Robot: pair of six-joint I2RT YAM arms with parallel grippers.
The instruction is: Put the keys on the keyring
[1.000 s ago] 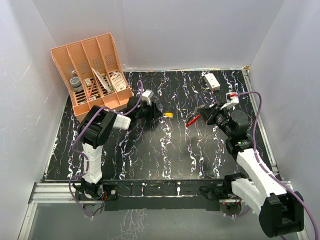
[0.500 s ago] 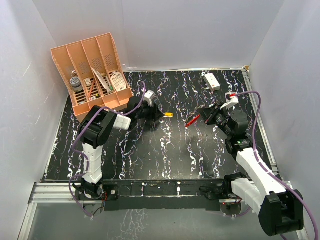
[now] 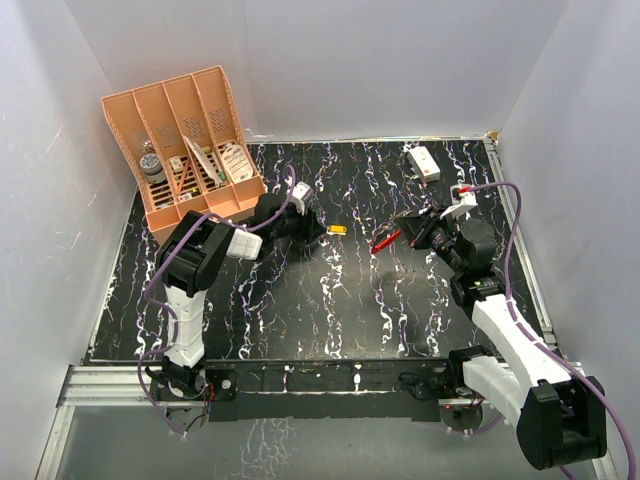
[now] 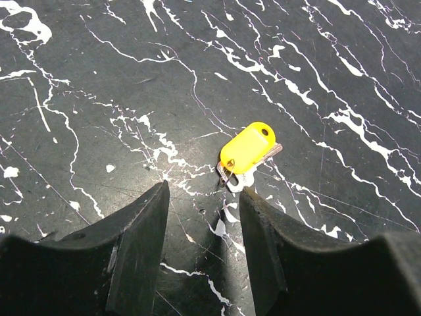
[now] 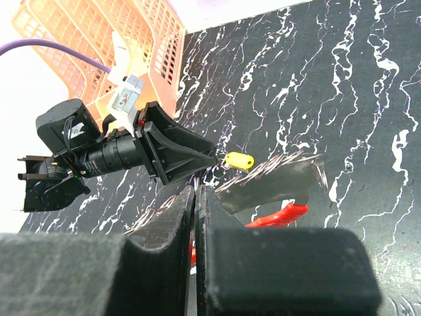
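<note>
Key (image 3: 338,229) w/ yellow head lay flat on black marbled table (image 3: 300,300), off to the right of orange rack (image 3: 185,150) and a bit nearer the arm bases than the rack's front corner; silvery blade poked out from under the yellow head, small wire loop at its other end, per left wrist view (image 4: 247,146). Left gripper (image 3: 310,230) sat between rack and key, low over the table; jaws apart, nothing between them; key just ahead of the fingertips (image 4: 161,191), not touching. Keyring (image 3: 385,241), thin red band, was further from the rack than the key, approx. on the same line out from the rack. Right gripper (image 3: 408,232) was on the keyring's far side from the rack; its fingers were pressed together, red showing in the slit between them, so clenched on the keyring; rest of the red band (image 5: 279,213) stuck out past the tips. Grey shiny flat piece (image 5: 276,183) w/ twisted edge sat just above the band in right wrist view; couldn't tell what it was. Rack slots held small items, too small to ID. White box (image 3: 423,162) lay well right of the rack, by the table's far edge.
</note>
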